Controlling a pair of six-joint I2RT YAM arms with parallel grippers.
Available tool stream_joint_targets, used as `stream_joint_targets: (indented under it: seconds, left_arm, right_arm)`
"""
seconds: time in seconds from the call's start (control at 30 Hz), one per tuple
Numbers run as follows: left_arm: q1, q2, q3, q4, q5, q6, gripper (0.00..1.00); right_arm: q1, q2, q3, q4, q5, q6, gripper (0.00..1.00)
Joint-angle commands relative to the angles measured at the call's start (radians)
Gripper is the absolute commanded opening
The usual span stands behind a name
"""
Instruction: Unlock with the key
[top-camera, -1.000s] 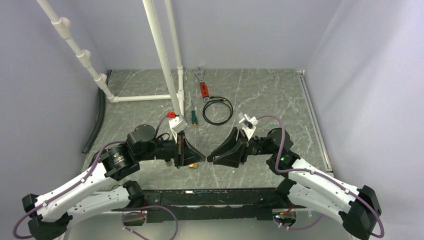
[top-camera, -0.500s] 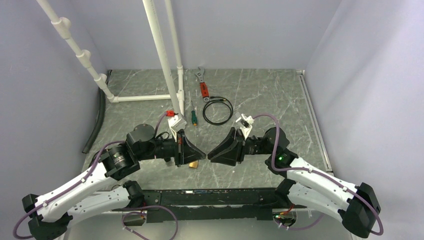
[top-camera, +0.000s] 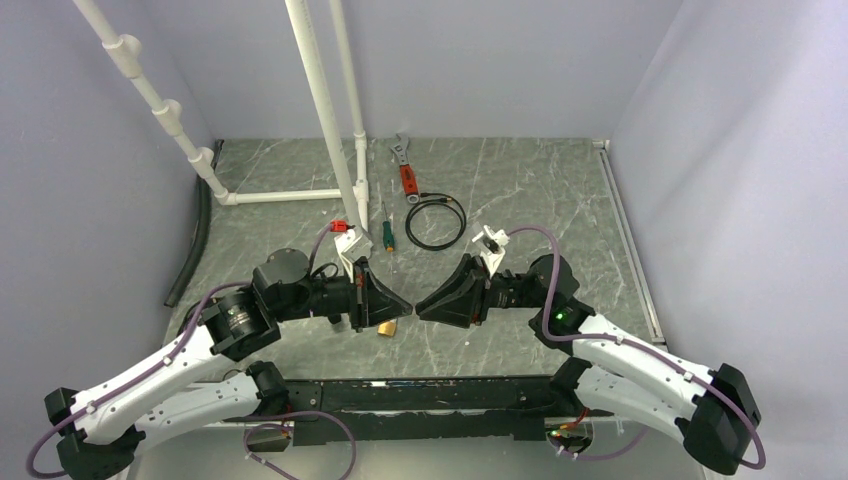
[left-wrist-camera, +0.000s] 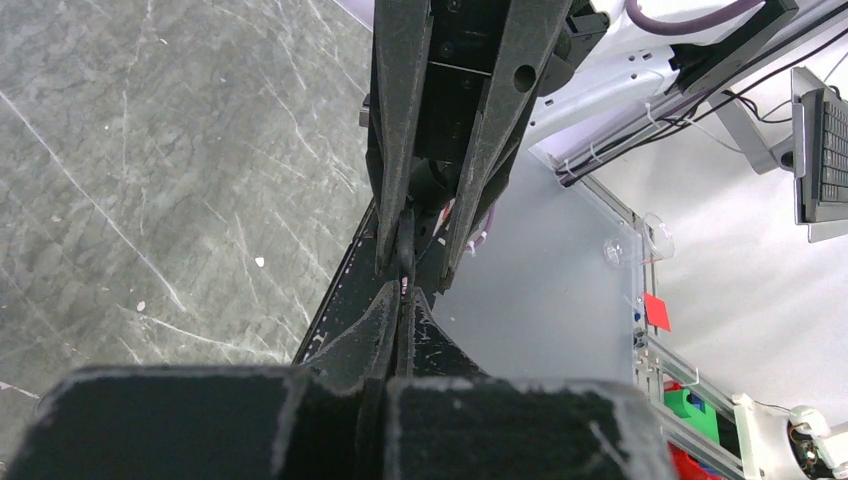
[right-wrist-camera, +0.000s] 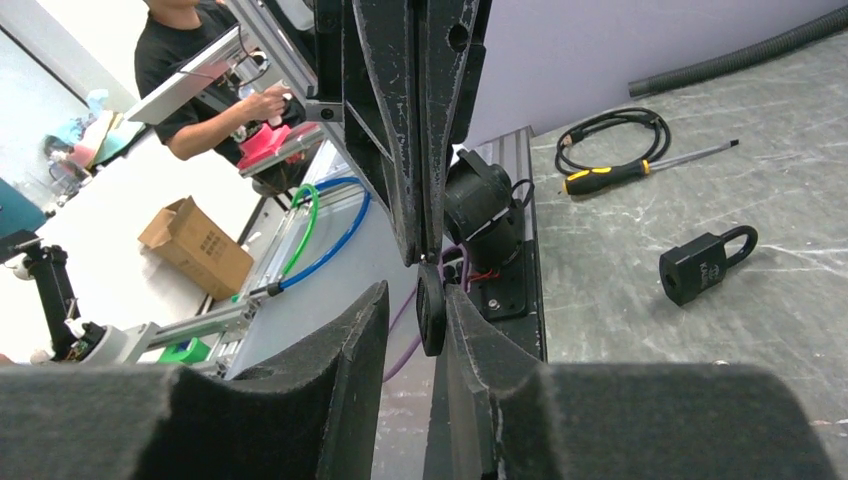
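The two grippers meet tip to tip above the near middle of the table. My left gripper (top-camera: 407, 306) (left-wrist-camera: 402, 292) is shut on the key's thin blade. The key's (right-wrist-camera: 431, 310) (left-wrist-camera: 405, 243) round black head sticks out past those tips. It sits between the fingers of my right gripper (top-camera: 421, 306) (right-wrist-camera: 415, 290), which is open. The head lies against one right finger (right-wrist-camera: 470, 345), with a clear gap to the other. A small black padlock (right-wrist-camera: 700, 265) lies on the table; in the top view a separate brass-coloured thing (top-camera: 386, 327) shows below the left gripper.
A screwdriver (top-camera: 387, 236) (right-wrist-camera: 612, 178), a coiled black cable (top-camera: 435, 222) and a red-handled wrench (top-camera: 405, 168) lie further back. White pipes (top-camera: 330, 130) stand at the back left and a black hose (top-camera: 190, 250) runs along the left wall. A black rail (top-camera: 420, 395) edges the table's near side.
My right gripper has partly closed, and its still open fingers surround the key's head. The left gripper has barely moved and is still shut.
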Motion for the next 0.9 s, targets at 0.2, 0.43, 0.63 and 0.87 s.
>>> stream_joint_targets:
  seconds: [0.2,0.43,0.63,0.87]
  left_arm:
    - [0.004,-0.017,-0.016,0.041,-0.032,0.009,0.00]
    - [0.004,-0.015,-0.015,0.010,-0.095,0.004,0.10]
    - [0.004,-0.006,0.042,-0.200,-0.306,-0.024,0.98]
    - [0.004,0.057,0.107,-0.549,-0.723,-0.205,0.99]
  right_arm:
    - [0.008,0.020,0.005,0.124,-0.002,0.034,0.20]
    - [0.018,0.025,0.009,0.084,0.008,0.017,0.00]
    - [0.019,-0.040,0.021,-0.181,0.204,-0.090,0.00]
    - [0.020,-0.130,-0.027,-0.448,0.561,-0.130,0.00]
